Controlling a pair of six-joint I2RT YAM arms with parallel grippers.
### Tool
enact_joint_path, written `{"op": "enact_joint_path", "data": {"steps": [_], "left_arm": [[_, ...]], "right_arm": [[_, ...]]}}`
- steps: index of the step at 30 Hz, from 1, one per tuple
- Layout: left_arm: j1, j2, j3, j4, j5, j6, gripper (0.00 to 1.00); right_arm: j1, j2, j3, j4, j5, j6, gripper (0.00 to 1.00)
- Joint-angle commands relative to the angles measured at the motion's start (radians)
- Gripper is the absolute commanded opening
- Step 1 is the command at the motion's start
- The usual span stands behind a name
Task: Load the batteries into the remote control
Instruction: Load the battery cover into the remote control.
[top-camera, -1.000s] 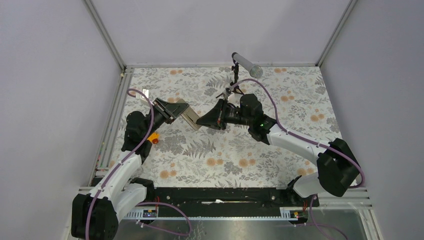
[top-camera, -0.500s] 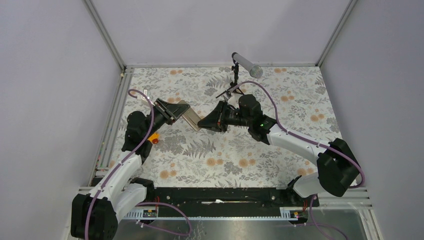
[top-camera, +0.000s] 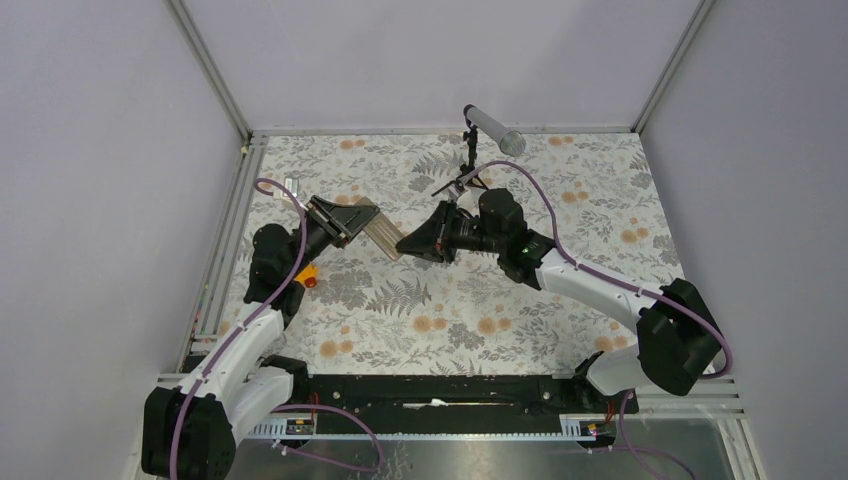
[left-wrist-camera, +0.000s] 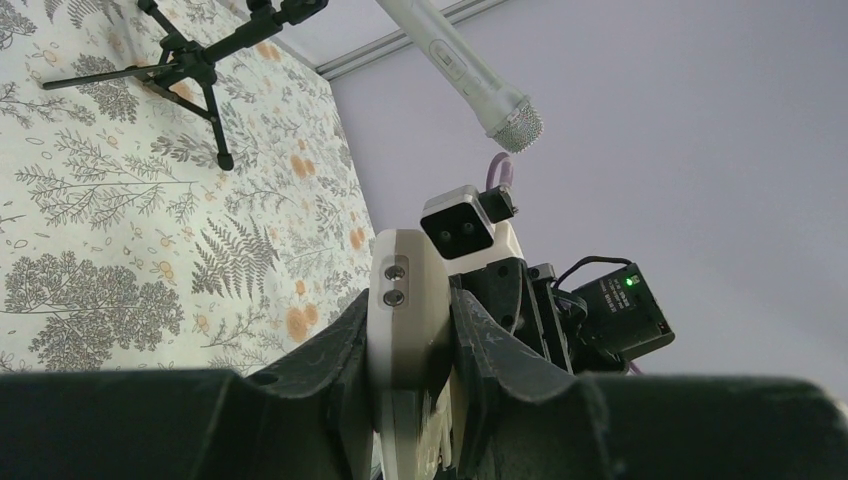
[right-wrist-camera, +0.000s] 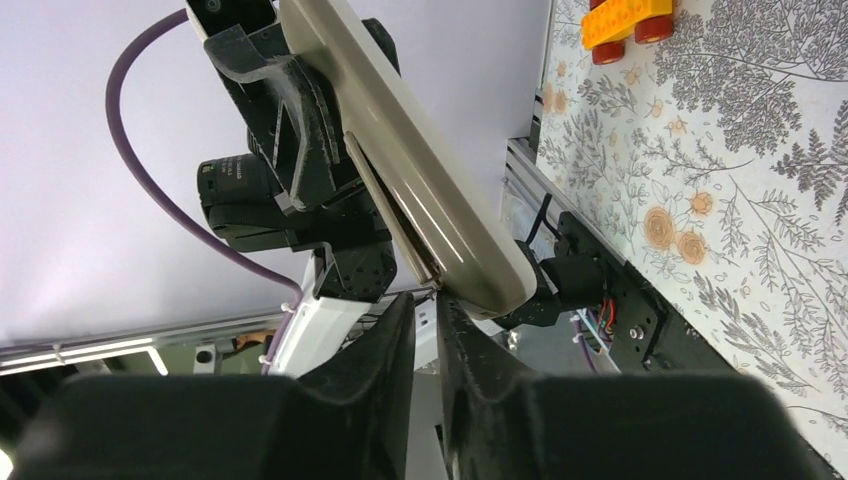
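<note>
Along the bottom edge the left jaws are clamped on the remote control (left-wrist-camera: 405, 300), one dark finger (left-wrist-camera: 325, 355) pressed to each long side. The remote's pale end stands up out of the grip, with two small round marks near its tip. Just behind it sits the right arm (left-wrist-camera: 535, 310), carrying a light camera block (left-wrist-camera: 460, 222) and a black box (left-wrist-camera: 625, 310) with a green light. To the left lies the floral bench (left-wrist-camera: 100, 220), where a black tripod (left-wrist-camera: 190, 65) holds a white microphone (left-wrist-camera: 455, 65) with a silver mesh head
</note>
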Motion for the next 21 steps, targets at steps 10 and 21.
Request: {"op": "enact_joint_path", "data": {"steps": [10, 21], "left_arm": [[-0.004, -0.010, 0.013, 0.097, 0.022, -0.019, 0.00], [-0.002, -0.004, 0.012, 0.091, 0.022, 0.011, 0.00]], "right_arm": [[0.000, -0.038, 0.027, -0.016, 0.046, -0.023, 0.00], [0.000, -0.072, -0.011, 0.021, 0.048, 0.041, 0.00]]}}
